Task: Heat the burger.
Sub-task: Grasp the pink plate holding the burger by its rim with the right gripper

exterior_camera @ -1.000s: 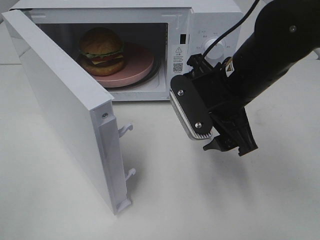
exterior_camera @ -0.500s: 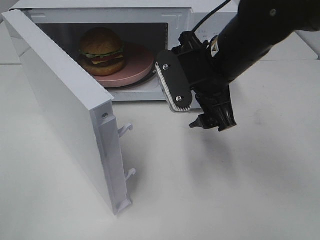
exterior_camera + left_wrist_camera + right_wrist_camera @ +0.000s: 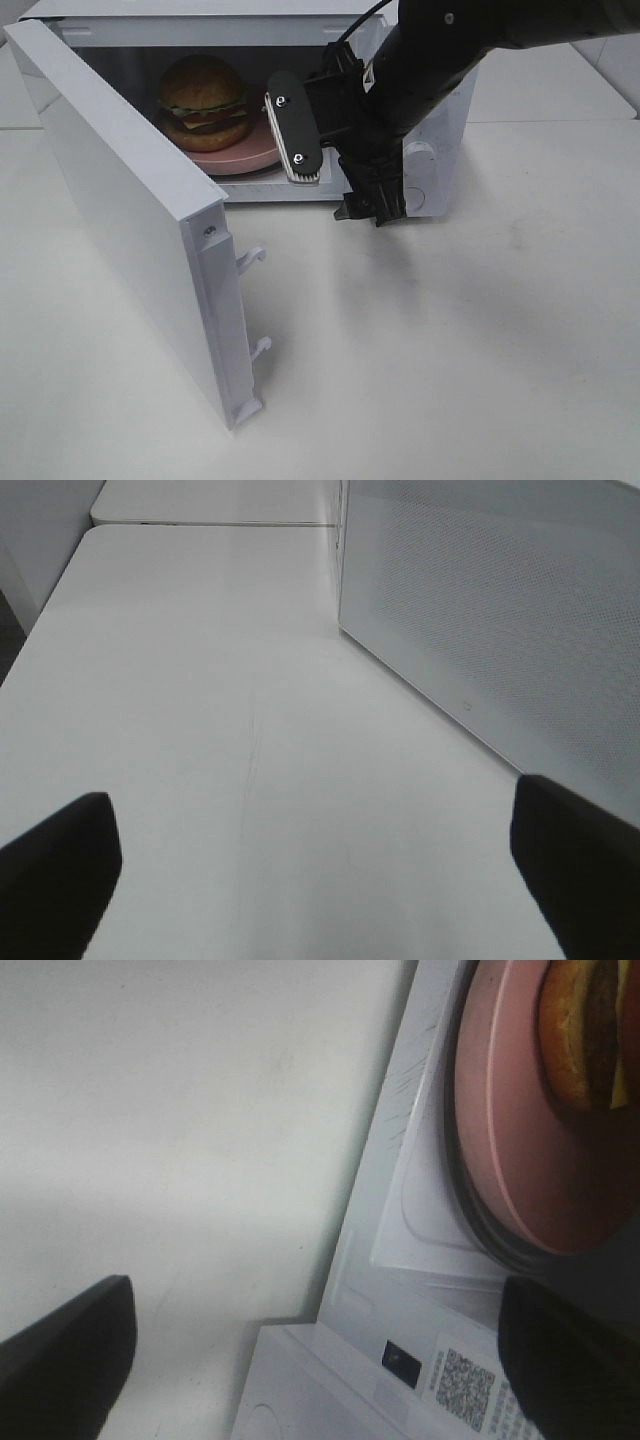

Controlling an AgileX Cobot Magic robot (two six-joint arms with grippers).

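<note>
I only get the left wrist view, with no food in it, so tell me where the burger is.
Observer: The burger sits on the pink plate inside the microwave.
Operator: Report the door.
Observer: The door stands wide open, swung out on the left.
Operator: Now the right gripper.
Observer: The right gripper is open and empty, just in front of the microwave's opening.

The microwave (image 3: 200, 10) is standing at the rear of the table (image 3: 450, 350), its door (image 3: 120, 200) hanging open at the left and reaching forward. Inside, the burger (image 3: 205, 100) is sitting on the left part of the plate (image 3: 245, 155). The right gripper (image 3: 368, 212) is hovering before the microwave's right front, to the right of the plate, above the table.
</note>
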